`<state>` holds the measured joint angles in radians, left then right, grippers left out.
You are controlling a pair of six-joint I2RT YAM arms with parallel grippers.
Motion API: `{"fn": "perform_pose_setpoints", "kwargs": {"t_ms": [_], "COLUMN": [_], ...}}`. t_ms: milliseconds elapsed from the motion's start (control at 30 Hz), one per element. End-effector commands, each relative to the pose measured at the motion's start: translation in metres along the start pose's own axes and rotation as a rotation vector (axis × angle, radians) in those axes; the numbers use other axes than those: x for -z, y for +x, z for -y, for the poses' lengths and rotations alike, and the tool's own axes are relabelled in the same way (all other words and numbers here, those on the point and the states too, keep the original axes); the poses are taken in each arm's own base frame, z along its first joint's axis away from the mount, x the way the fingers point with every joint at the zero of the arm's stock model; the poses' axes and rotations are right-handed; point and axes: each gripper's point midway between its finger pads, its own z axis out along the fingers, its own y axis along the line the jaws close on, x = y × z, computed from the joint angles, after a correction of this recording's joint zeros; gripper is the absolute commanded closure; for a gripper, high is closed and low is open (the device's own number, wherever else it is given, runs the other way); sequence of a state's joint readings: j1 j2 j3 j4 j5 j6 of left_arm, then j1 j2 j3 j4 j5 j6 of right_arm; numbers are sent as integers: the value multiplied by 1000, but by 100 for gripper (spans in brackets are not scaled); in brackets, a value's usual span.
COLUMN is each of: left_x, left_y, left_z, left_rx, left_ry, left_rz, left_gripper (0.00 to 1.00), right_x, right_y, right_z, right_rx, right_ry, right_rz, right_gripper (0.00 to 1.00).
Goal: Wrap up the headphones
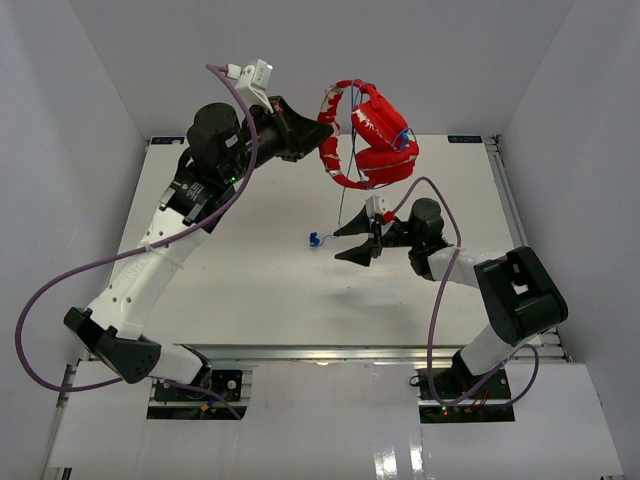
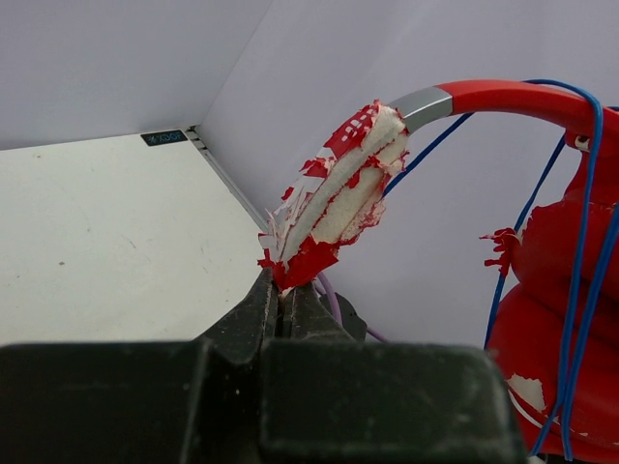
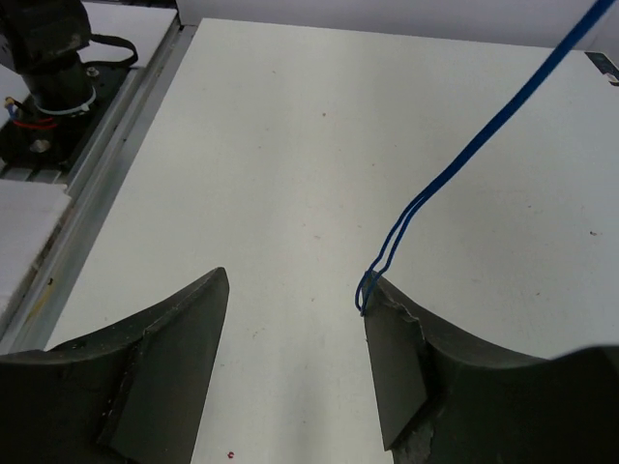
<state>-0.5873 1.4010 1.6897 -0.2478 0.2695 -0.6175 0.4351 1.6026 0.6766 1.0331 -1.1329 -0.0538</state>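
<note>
The red headphones (image 1: 372, 140) hang in the air above the table's far edge. My left gripper (image 1: 322, 128) is shut on the torn red-and-white headband (image 2: 338, 198); its jaws pinch the padding's lower end. The red cups (image 2: 551, 319) hang to the right, with thin blue cable (image 2: 580, 242) looped over them. The cable (image 1: 343, 195) drops to the table, where the small blue plug (image 1: 314, 239) lies. My right gripper (image 1: 337, 246) stands open low over the table beside the plug. A loop of cable (image 3: 464, 159) catches on the tip of one of its fingers (image 3: 387, 319).
White walls close in the table on three sides. The table's metal rail (image 3: 106, 164) and the left arm's base (image 3: 48, 68) show at the upper left of the right wrist view. Thick purple robot cables (image 1: 60, 290) trail off both arms.
</note>
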Motion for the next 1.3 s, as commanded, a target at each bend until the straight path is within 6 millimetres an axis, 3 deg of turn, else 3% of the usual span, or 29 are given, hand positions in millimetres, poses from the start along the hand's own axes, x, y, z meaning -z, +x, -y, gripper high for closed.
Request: {"fn": "perform_pose_setpoints", "kwargs": {"t_ms": [0, 200, 400, 533, 667, 767, 800, 833, 1000, 1133, 1233, 1267], "left_x": [12, 11, 11, 20, 40, 48, 49, 50, 57, 57, 53, 50], "left_y": [-24, -23, -27, -39, -59, -58, -54, -50, -28, -3, 25, 42], "left_z": [23, 24, 9, -33, -94, -134, -144, -156, -206, -248, -269, -275], "left_rx": [3, 22, 28, 25, -21, -55, -58, -70, -139, -229, -292, -312], "left_ry": [56, 66, -12, -222, -500, -614, -631, -661, -808, -911, -926, -900], "left_rz": [79, 83, 123, 236, 374, 374, 361, 347, 272, 186, 80, 16], "left_gripper": [100, 100, 100, 100, 100, 100, 100, 100, 100, 100, 100, 100], "right_x": [0, -10, -14, -6, 9, 21, 24, 28, 34, 31, 39, 42], "right_y": [5, -14, -43, -46, -60, -46, -56, -44, -63, -109, -138, -150], "right_z": [14, 29, 25, 5, -19, -33, -35, -40, -45, -36, -13, -2], "right_rx": [103, -82, -180, -171, -28, 46, 108, 95, 202, 358, 478, 528], "right_ry": [44, 78, 56, 55, 79, 116, 138, 135, 141, 183, 296, 337], "right_rz": [-42, 58, 185, 161, 71, -76, -95, -161, -276, -348, -419, -436], "right_gripper": [36, 47, 92, 92, 92, 92, 92, 92, 92, 92, 92, 92]}}
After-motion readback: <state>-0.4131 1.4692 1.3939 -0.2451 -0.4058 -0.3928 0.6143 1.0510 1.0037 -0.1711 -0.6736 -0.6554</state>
